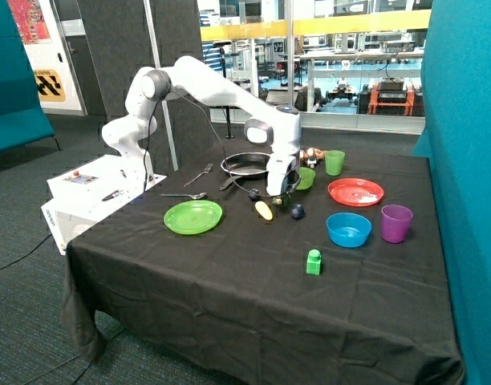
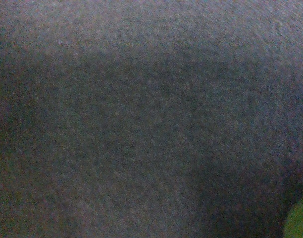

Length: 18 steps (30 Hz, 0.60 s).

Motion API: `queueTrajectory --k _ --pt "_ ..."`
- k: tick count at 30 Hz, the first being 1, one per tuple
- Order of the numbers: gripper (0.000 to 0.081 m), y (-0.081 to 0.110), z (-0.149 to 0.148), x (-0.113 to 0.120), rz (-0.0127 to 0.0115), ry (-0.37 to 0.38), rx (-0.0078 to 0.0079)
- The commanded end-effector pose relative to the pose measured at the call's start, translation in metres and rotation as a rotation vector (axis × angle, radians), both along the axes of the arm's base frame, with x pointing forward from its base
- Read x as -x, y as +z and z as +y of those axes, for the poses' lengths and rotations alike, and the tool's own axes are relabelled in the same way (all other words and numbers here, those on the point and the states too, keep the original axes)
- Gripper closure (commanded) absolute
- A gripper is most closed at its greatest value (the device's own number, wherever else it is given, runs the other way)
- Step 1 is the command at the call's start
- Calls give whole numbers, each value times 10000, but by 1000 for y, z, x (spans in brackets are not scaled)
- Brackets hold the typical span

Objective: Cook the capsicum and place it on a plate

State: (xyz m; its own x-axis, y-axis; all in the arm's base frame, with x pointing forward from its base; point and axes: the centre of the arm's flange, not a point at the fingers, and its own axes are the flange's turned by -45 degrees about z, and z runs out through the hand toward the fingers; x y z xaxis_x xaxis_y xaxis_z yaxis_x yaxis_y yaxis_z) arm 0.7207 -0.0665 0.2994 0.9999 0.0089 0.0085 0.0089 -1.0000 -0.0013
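My gripper point(image 1: 280, 191) is low over the black tablecloth, just in front of the black frying pan point(image 1: 244, 165) and beside the green bowl point(image 1: 306, 178). A small dark lump point(image 1: 277, 200) sits right at its tip; it may be the capsicum, but I cannot tell. The flat bright green plate point(image 1: 193, 216) lies bare on the cloth, well off to the side towards the robot's base. The wrist view shows only dark cloth close up and a light green edge point(image 2: 299, 223) in one corner.
A yellow oblong piece point(image 1: 264, 210) and two dark balls point(image 1: 298, 211) point(image 1: 254, 194) lie around the gripper. A red plate point(image 1: 355, 192), green cup point(image 1: 334, 162), blue bowl point(image 1: 348, 229), purple cup point(image 1: 395, 223) and green block point(image 1: 313, 262) stand beyond. A fork point(image 1: 199, 174) and spoon point(image 1: 184, 195) lie near the plate.
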Motion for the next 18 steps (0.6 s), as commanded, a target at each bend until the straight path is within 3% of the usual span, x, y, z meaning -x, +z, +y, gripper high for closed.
queueTrajectory --k 1,18 --pt "222 1 4 -9 84 98 14" --pt "213 -8 -7 -4 84 56 14"
